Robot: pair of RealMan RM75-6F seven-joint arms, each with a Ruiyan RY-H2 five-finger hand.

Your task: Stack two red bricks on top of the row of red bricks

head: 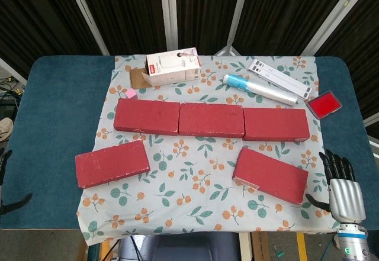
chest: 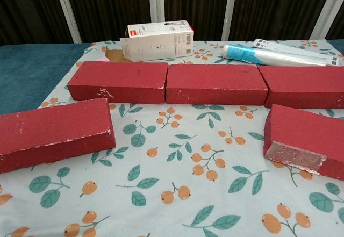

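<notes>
Three red bricks lie end to end in a row across the floral cloth: left (head: 147,117), middle (head: 211,119), right (head: 276,124). The chest view shows the same row (chest: 216,84). Two loose red bricks lie flat in front of it, one at the left (head: 112,163) (chest: 54,132) and one at the right (head: 270,174) (chest: 306,140). My right hand (head: 345,193) hovers off the cloth's right edge, beside the right loose brick, with its fingers spread and holding nothing. Only dark fingertips of my left hand (head: 7,181) show at the far left edge, apart and empty.
Behind the row lie a white carton (head: 173,65), a small pink cube (head: 131,94), a blue-and-white tube (head: 259,88), a long white box (head: 281,79) and a flat red case (head: 324,104). The floral cloth (head: 195,184) covers a teal table (head: 59,107).
</notes>
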